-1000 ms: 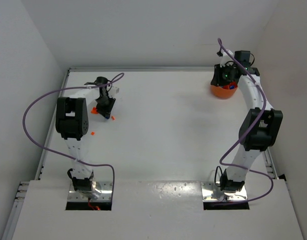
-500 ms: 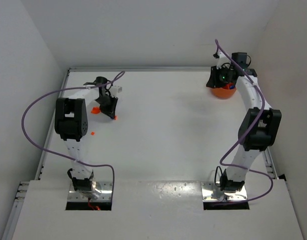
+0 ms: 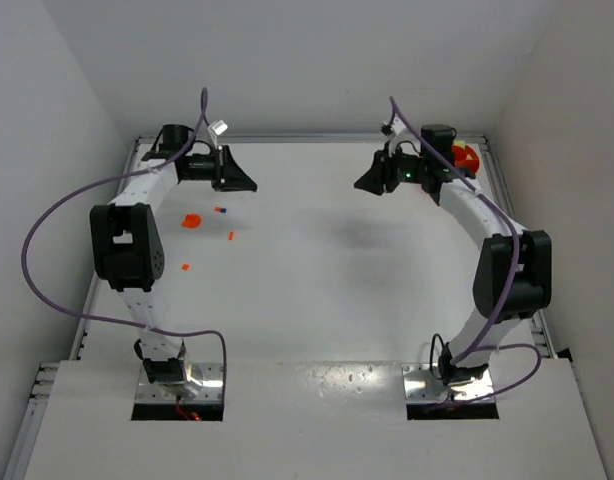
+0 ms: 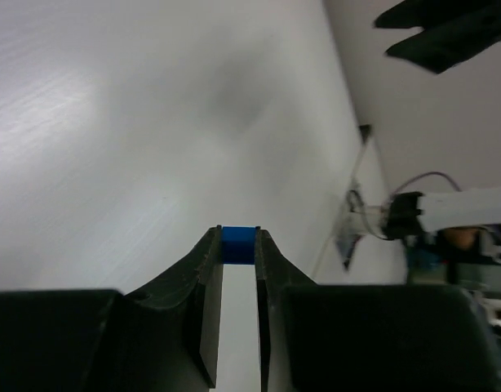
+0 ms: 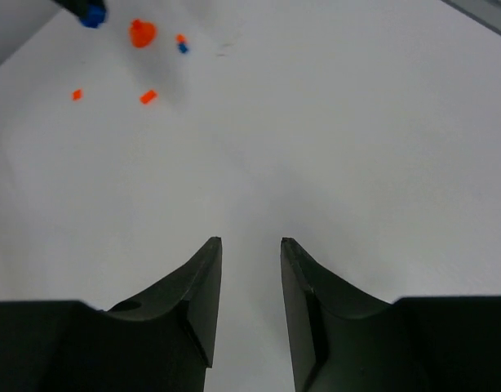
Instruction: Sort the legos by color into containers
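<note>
- A tiny orange-red plastic brick (image 3: 185, 267) lies alone towards the left edge of the white worktop (image 3: 327, 300). It is the nearest of the loose legos.
- A little farther in, a second small orange-red brick (image 3: 231, 236) is seen lying by itself, apart from the first.
- Beyond it, a larger orange-red piece (image 3: 191, 220) is seen near the left edge. A small blue-and-orange pair of bricks (image 3: 220, 210) lies just beside it on its right. Whether the two are joined cannot be told.
- Farther on, the black left gripper (image 4: 238, 235) is held above the worktop near the far left corner, pointed to the right, towards the right gripper. Its fingers are closed to a narrow gap on a small blue plastic brick (image 4: 238, 247), which is pinched at the very fingertips.
- The black right gripper (image 5: 250, 242) is held above the worktop on the far side, right of centre. It is pointed towards the left gripper and is well apart from it. Its fingers (image 5: 203, 278) are parted moderately and nothing is gripped; only bare worktop is seen in the gap.
- In the far right corner, a bright orange round plastic bowl (image 3: 469, 157) is set, largely hidden behind the right arm (image 3: 487, 225). Its contents cannot be made out.
</note>
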